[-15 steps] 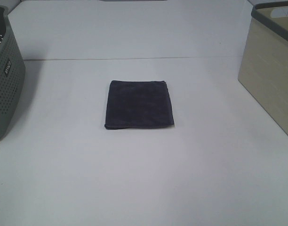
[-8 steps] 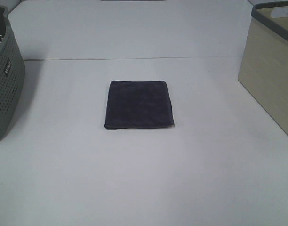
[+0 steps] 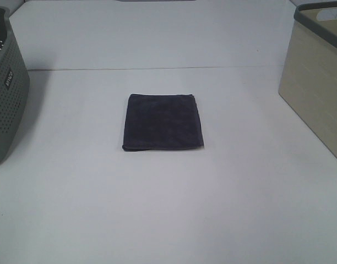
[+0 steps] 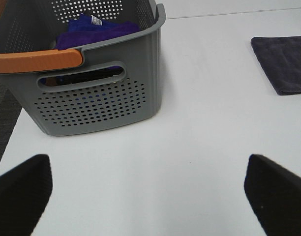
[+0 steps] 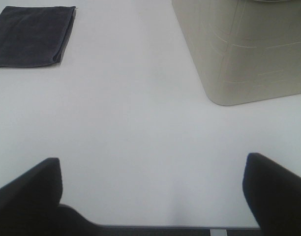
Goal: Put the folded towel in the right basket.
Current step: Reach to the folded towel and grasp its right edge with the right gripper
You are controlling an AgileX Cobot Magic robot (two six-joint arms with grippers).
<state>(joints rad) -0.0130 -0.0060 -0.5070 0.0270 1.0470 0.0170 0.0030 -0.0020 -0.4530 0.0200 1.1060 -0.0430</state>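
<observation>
A dark grey folded towel (image 3: 163, 121) lies flat in the middle of the white table; it also shows in the left wrist view (image 4: 284, 63) and in the right wrist view (image 5: 33, 36). The beige right basket (image 3: 317, 71) stands at the table's right edge and shows in the right wrist view (image 5: 249, 49). My left gripper (image 4: 148, 191) is open and empty, near the grey basket. My right gripper (image 5: 150, 191) is open and empty, near the beige basket. Neither arm shows in the exterior high view.
A grey perforated basket (image 3: 6, 93) with an orange handle (image 4: 37, 60) stands at the table's left edge and holds purple and blue cloths (image 4: 94, 29). The white table (image 3: 168, 209) stretches between the baskets.
</observation>
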